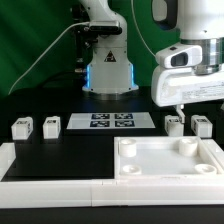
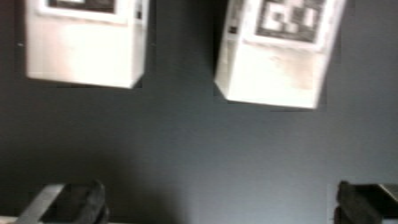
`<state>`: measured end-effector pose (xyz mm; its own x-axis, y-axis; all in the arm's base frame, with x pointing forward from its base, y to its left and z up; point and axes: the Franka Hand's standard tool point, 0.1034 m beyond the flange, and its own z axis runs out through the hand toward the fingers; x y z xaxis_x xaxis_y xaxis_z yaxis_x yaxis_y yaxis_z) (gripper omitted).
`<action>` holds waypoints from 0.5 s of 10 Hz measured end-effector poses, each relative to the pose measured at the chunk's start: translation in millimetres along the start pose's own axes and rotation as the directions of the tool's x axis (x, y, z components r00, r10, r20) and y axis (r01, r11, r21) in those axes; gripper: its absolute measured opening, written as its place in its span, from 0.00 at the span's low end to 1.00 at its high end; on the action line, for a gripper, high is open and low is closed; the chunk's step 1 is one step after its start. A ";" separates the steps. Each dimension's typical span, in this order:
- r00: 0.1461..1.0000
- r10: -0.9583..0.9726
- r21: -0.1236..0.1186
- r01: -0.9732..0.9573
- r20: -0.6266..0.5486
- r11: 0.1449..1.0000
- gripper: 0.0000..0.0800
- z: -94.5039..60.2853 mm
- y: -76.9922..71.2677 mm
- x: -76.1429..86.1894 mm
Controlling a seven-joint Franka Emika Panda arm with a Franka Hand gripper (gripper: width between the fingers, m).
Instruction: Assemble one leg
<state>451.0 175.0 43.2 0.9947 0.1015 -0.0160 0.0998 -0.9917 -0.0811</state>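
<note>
A: Exterior view: pincer (image 1: 178, 108) hangs above the leg (image 1: 173, 125), at 3 o'clock of the marker board (image 1: 112, 121). Second leg (image 1: 201, 126) is just beside it.
B: Wrist view: pincer (image 2: 222, 205) wide, empty. Both legs side by side on the dark counter (image 2: 196, 140), neither touched (which is which, can't tell).

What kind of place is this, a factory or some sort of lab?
Probably a robotics lab bench, not a factory. A white robot arm stands over a black table, the marker board lies flat on it, and small white blocks carry black-and-white square tags.
</note>
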 end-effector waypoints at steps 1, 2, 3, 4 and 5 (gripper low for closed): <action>1.000 -0.008 0.000 0.008 0.000 1.000 0.81 0.4 -0.5 0.1; 1.000 -0.007 0.000 0.007 0.002 1.000 0.81 0.6 -0.1 -0.1; 0.999 -0.009 -0.006 0.009 0.036 1.000 0.81 0.8 0.9 -2.7; 0.999 -0.009 -0.006 0.010 0.034 1.000 0.81 0.5 0.6 -1.3; 0.997 -0.013 -0.013 0.014 0.079 1.000 0.81 1.3 2.3 -5.5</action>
<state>445.7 172.3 41.8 0.9884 0.1200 -0.0935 0.1139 -0.9911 -0.0682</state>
